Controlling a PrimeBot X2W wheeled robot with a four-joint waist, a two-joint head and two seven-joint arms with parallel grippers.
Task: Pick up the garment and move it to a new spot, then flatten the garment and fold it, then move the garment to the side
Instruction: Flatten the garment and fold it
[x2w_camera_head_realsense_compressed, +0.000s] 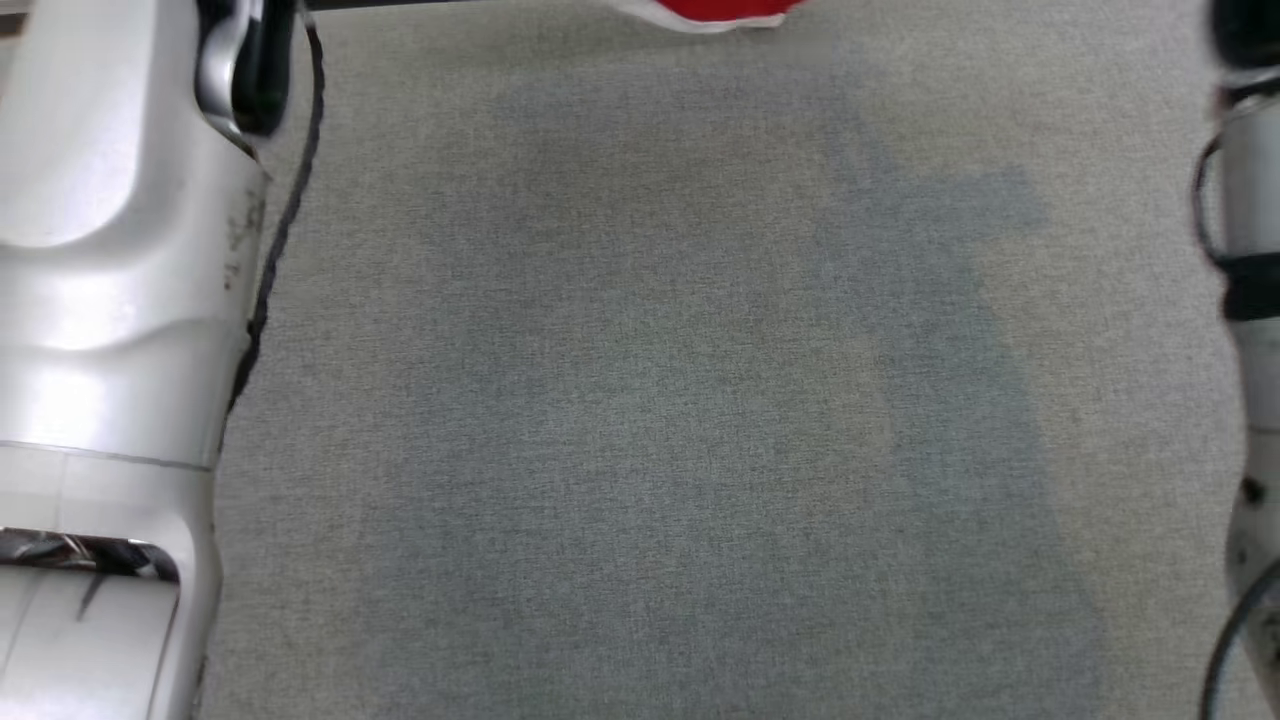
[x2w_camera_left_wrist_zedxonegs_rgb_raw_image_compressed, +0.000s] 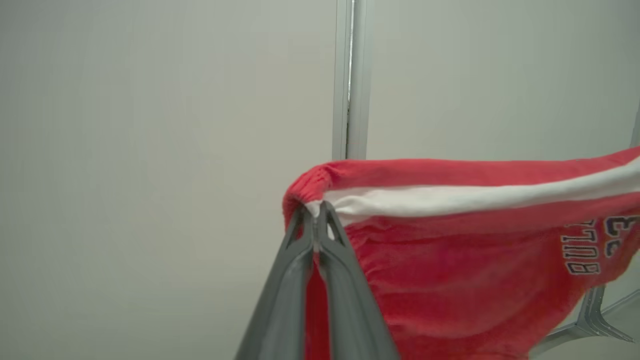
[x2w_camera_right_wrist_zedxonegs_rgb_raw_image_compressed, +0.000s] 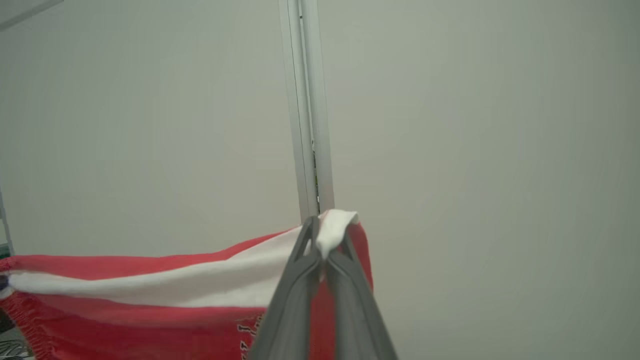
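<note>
My left gripper (x2w_camera_left_wrist_zedxonegs_rgb_raw_image_compressed: 316, 212): clamped on a red-and-white corner of the garment (x2w_camera_left_wrist_zedxonegs_rgb_raw_image_compressed: 450, 260)
My right gripper (x2w_camera_right_wrist_zedxonegs_rgb_raw_image_compressed: 322, 240): clamped on the opposite corner
Garment: aloft, strung between my two grippers, body hanging below them
Long axis: side to side, gripper to gripper
Grey surface (x2w_camera_head_realsense_compressed: 640, 400): below, nearer me than the garment

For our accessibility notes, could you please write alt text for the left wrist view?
The left gripper, shut on a corner of a red garment with a white stripe, holds it up before a pale wall. Dark lettering shows on the cloth at right.
</note>
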